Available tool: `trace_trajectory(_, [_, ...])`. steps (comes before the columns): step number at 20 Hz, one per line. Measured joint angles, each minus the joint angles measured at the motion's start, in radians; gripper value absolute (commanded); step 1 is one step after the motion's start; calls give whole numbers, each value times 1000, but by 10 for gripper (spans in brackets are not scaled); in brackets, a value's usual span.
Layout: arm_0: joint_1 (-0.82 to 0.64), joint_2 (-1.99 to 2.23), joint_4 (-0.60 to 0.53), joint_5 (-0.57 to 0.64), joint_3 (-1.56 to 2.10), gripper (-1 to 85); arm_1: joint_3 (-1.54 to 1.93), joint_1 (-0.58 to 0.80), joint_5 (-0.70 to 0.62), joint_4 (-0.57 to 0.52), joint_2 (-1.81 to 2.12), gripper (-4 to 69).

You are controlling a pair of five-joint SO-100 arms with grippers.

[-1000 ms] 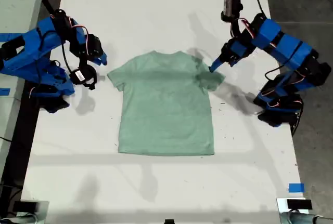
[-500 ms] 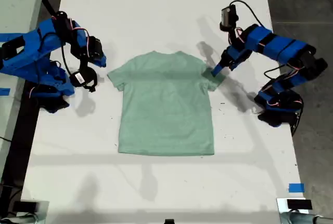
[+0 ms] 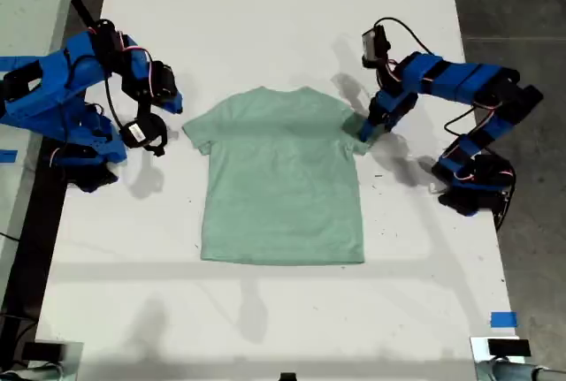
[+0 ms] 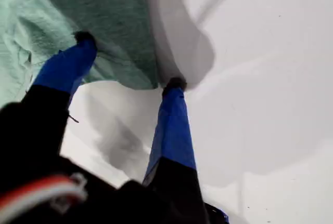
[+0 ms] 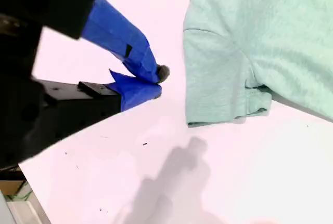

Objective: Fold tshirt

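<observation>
Exterior view: my first gripper [image 3: 363,131], fingers spread, straddles the tshirt [image 3: 281,182] sleeve; second's fingers closed, empty.

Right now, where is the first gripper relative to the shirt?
My first gripper is open at the t-shirt's sleeve on the exterior view's right, one fingertip on the cloth, the other on the table beside it.

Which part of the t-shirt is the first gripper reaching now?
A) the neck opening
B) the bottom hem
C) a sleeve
C: my first gripper has its fingers open at the edge of a sleeve of the t-shirt, on the exterior view's right.
</observation>
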Motion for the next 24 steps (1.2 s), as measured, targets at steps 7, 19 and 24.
trace_trajectory(7, [12, -32, -23, 0, 0, 1, -158, -20, 2, 117, -86, -12])
trace_trajectory(19, [35, -51, -46, 0, 0, 1, -822, -380, 264, 529, -172, -12])
trace_trajectory(24, [35, -54, -54, 0, 0, 1, -1259, -529, 387, 574, -494, -12])
